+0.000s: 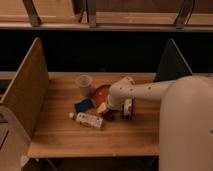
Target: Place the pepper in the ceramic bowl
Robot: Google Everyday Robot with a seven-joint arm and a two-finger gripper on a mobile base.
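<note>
One white arm (150, 90) reaches in from the right over the wooden tabletop (60, 142). Its hand (118, 113) is lowered just in front of the orange-red bowl (99, 92); I cannot tell whether the hand is spread or pressed together. The pepper (109, 115), a small dark reddish lump, sits at the hand, outside the bowl and near its front rim. A clear cup (84, 84) stands just left of the bowl. A blue item (83, 105) and a white packet (90, 120) lie nearer the front.

Orange-red ceramic bowl (101, 91), white arm (145, 91), its tool (118, 113) just beside the bowl, blue packet (83, 105), white-and-dark packet (89, 119), pale translucent cup (84, 84), tan bench (65, 140).
</note>
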